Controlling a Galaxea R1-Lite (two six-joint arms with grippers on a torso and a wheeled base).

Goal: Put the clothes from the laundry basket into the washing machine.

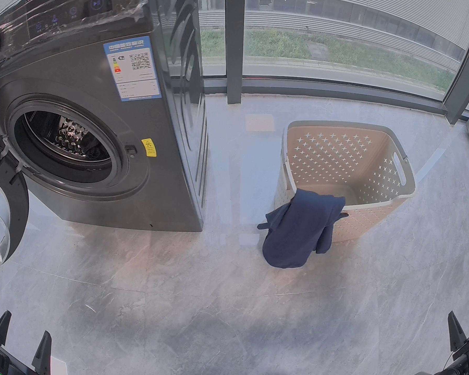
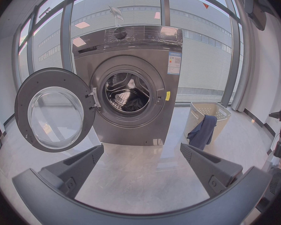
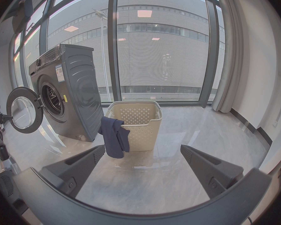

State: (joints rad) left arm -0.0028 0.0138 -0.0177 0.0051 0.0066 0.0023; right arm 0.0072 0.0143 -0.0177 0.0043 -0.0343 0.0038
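Both your grippers are idle. The left gripper (image 2: 140,169) has its fingers spread wide with nothing between them, and the right gripper (image 3: 140,169) is the same, apart and bare.

One navy garment (image 1: 299,230) hangs over the near rim of the laundry basket (image 1: 349,126), mostly draped down the outside wall toward the floor (image 1: 193,298). It sits ahead of your right gripper and slightly toward the left-arm side, well apart from its fingertips. Nothing is touching it.

The washing machine (image 1: 167,131) stands straight ahead of your left gripper, also well apart. Its door (image 2: 54,110) is swung fully open to the side, so the drum (image 2: 128,92) is clear to load. Something dark (image 2: 132,103) lies at the bottom of the drum. It looks like clothing already in there, but I can't make out what piece it is.

Progress, as a judgement: partly done. The drum seems to hold at least one item, and the navy garment looks like the only piece left at the basket. The basket's inside wall and what shows of its bottom are bare plastic.

What's left for you is to go forward to the basket, close on the navy garment near the rim where the cloth bunches, carry it across to the open drum, push it past the door ring and let go. Watch for the loose hanging end dragging on the floor or catching on the rim.
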